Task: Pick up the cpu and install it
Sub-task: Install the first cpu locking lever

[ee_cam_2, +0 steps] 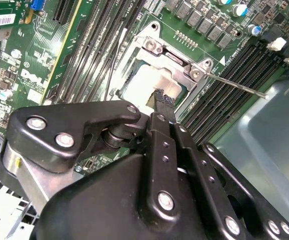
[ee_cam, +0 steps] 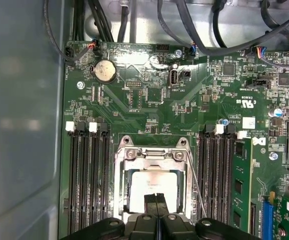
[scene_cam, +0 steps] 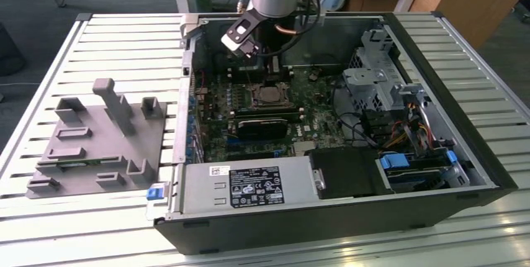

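The cpu (ee_cam: 154, 181) lies flat in the motherboard socket (ee_cam: 122, 165), its pale silvery top framed by the socket's metal bracket. It also shows in the second wrist view as the cpu (ee_cam_2: 140, 86), and in the exterior view as the cpu (scene_cam: 270, 97) in the middle of the board. My gripper (ee_cam: 156, 204) hangs just above the chip's edge, its two black fingers pressed together with nothing between them. In the second wrist view the gripper (ee_cam_2: 164, 100) points down at the chip. In the exterior view the gripper (scene_cam: 269, 71) reaches into the open case.
Memory slots (ee_cam: 87, 175) flank the socket on both sides, and a thin metal lever (ee_cam_2: 234, 85) runs beside it. The computer case (scene_cam: 463, 155) lies open on a slatted table (scene_cam: 124, 37). A grey plastic fixture (scene_cam: 99, 143) with upright posts stands at the exterior view's left.
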You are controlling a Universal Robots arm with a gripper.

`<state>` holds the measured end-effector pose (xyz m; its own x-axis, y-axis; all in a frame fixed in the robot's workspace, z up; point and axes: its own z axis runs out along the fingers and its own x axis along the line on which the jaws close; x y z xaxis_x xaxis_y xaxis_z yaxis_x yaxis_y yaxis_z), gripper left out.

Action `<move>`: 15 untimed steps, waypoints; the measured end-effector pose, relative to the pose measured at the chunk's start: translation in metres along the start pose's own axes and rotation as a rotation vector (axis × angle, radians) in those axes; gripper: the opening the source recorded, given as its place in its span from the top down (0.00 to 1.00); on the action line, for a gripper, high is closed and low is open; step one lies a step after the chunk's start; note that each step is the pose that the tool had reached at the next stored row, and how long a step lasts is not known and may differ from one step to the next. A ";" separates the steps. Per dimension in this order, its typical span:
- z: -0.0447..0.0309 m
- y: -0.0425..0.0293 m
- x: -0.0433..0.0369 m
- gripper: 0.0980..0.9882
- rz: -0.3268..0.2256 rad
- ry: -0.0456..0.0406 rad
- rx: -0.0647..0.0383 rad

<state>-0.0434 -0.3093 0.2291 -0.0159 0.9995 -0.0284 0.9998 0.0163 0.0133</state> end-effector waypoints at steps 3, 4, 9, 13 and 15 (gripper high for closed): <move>-0.0017 0.0000 -0.0001 0.99 0.000 -0.0001 0.000; -0.0023 0.0000 -0.0001 0.99 0.000 -0.0001 0.000; -0.0047 0.0001 -0.0002 0.99 0.000 -0.0001 0.000; -0.0103 0.0001 -0.0003 0.99 0.000 0.0000 0.000; -0.0143 0.0002 -0.0004 0.99 0.000 -0.0001 0.000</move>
<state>-0.0434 -0.3093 0.2434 -0.0159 0.9995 -0.0285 0.9998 0.0163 0.0132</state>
